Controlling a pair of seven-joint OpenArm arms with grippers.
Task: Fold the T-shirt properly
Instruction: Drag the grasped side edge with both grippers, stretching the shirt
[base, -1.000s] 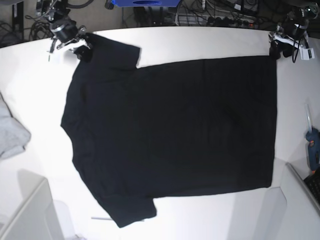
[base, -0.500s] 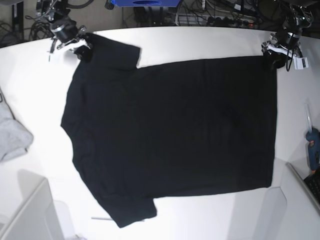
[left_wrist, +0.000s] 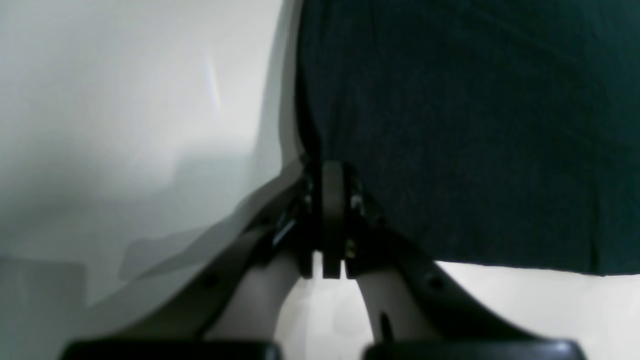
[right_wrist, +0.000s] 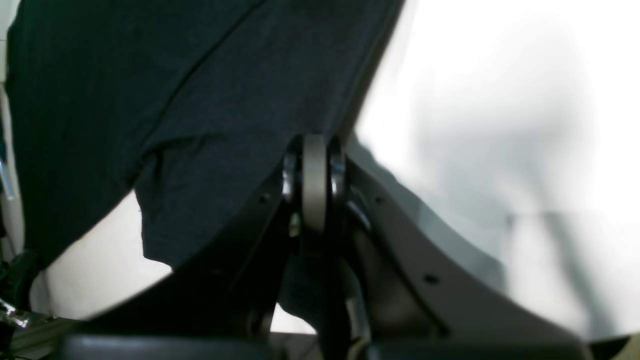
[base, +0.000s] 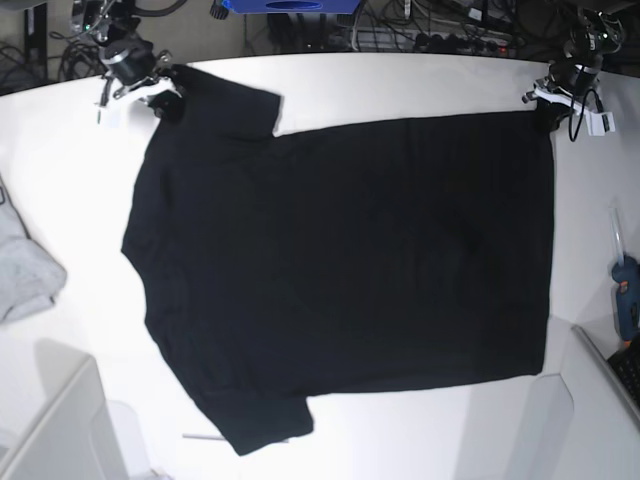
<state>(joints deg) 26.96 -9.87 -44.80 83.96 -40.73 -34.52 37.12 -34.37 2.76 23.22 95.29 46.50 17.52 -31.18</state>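
The black T-shirt (base: 350, 260) lies flat on the white table (base: 400, 80), sleeves toward the left and hem toward the right. My right gripper (base: 165, 100) is at the far left sleeve. In the right wrist view its fingers (right_wrist: 315, 185) are shut on the T-shirt's (right_wrist: 150, 100) sleeve cloth. My left gripper (base: 545, 112) is at the far right hem corner. In the left wrist view its fingers (left_wrist: 332, 215) are shut at the corner of the T-shirt (left_wrist: 475, 125), where the side edge and hem meet.
A light grey garment (base: 25, 275) lies at the left table edge. A blue tool (base: 626, 295) lies at the right edge. A white bin (base: 60, 430) stands at the lower left, a pale box (base: 600, 400) at the lower right. Cables run behind the table.
My left gripper has moved left from beside the shirt onto its far hem corner. The grey garment has barely moved. My right gripper has stayed on the sleeve.
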